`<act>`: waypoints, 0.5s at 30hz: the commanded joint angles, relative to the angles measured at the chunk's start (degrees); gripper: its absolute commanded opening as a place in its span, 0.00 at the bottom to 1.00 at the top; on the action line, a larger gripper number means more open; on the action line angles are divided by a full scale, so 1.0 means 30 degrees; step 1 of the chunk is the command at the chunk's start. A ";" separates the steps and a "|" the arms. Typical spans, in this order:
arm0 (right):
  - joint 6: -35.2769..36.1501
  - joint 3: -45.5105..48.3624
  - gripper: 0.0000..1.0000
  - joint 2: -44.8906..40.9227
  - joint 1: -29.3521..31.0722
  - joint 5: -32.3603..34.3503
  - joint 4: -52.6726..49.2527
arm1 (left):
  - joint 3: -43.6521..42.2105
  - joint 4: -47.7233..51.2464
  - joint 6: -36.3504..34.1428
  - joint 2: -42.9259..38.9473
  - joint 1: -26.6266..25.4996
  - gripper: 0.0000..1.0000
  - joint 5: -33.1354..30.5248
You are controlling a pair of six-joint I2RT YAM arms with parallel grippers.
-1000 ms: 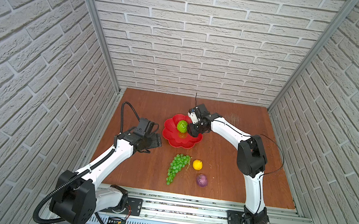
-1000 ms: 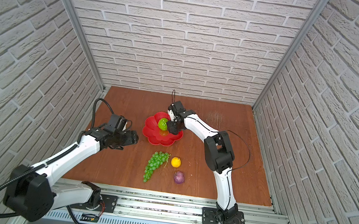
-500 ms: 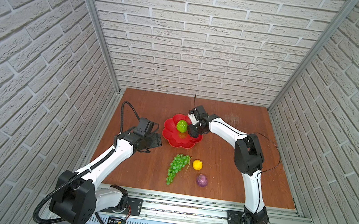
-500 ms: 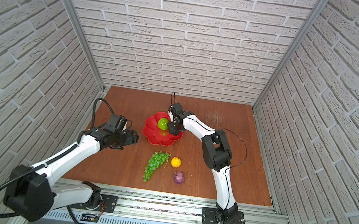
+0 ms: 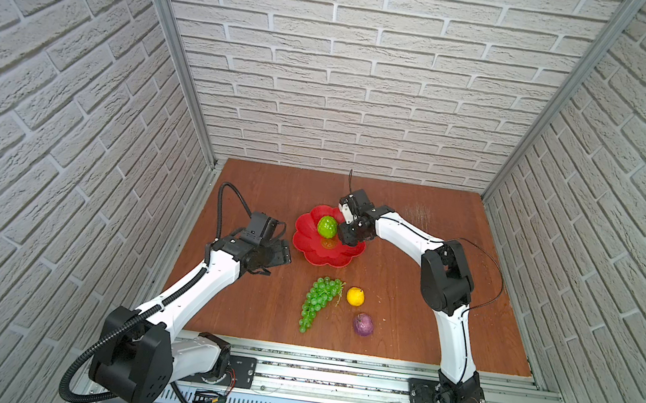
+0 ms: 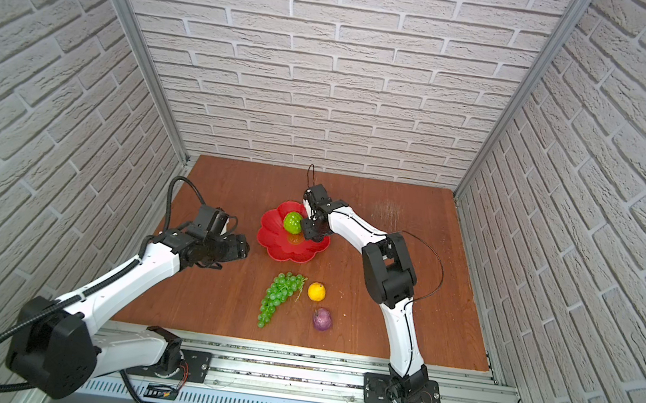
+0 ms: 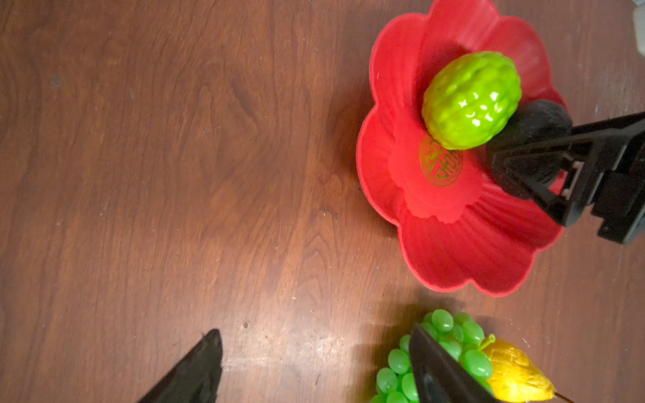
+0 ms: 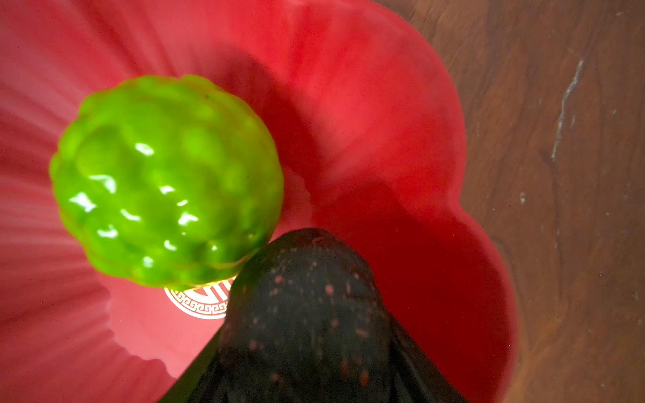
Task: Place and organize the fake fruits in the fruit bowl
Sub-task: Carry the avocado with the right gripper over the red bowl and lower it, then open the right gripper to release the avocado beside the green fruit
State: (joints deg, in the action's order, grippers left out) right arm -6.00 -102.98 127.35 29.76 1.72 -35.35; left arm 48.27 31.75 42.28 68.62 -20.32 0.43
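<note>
The red flower-shaped fruit bowl (image 5: 322, 259) (image 6: 285, 254) sits mid-table. A bumpy bright-green ball (image 5: 327, 227) (image 7: 471, 101) (image 8: 167, 181) lies in it beside the gold emblem (image 7: 441, 164). My right gripper (image 5: 352, 235) (image 8: 307, 349) reaches down into the bowl, shut on the dark avocado (image 7: 537, 122) (image 8: 307, 300), which touches the green ball. The green grape bunch (image 5: 317, 300) (image 7: 450, 349), yellow lemon (image 5: 355, 296) (image 7: 516, 373) and purple fruit (image 5: 363, 324) (image 6: 322, 319) lie on the table in front of the bowl. My left gripper (image 5: 283, 253) (image 7: 316, 331) hangs open and empty left of the bowl.
The wooden table (image 5: 272, 188) is boxed in by brick-pattern walls on three sides, with a metal rail (image 5: 333, 373) along its front edge. The right arm's elbow (image 5: 446, 276) stands right of the bowl. A scuffed patch (image 5: 416, 212) marks the wood at the back right.
The right arm's elbow has drifted a little to the left while its gripper stays in the bowl with the avocado. The left arm and the loose fruits have not moved.
</note>
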 commanded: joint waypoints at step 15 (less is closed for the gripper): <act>0.0278 -0.0360 0.74 -0.1354 0.0100 -0.0062 0.0142 | -0.0087 0.0394 0.0320 -0.0817 -0.0200 0.84 -0.0033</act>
State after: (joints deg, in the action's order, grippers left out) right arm -5.56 -102.98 127.31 29.76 1.67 -35.38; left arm 48.25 32.08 42.74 67.00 -20.40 0.38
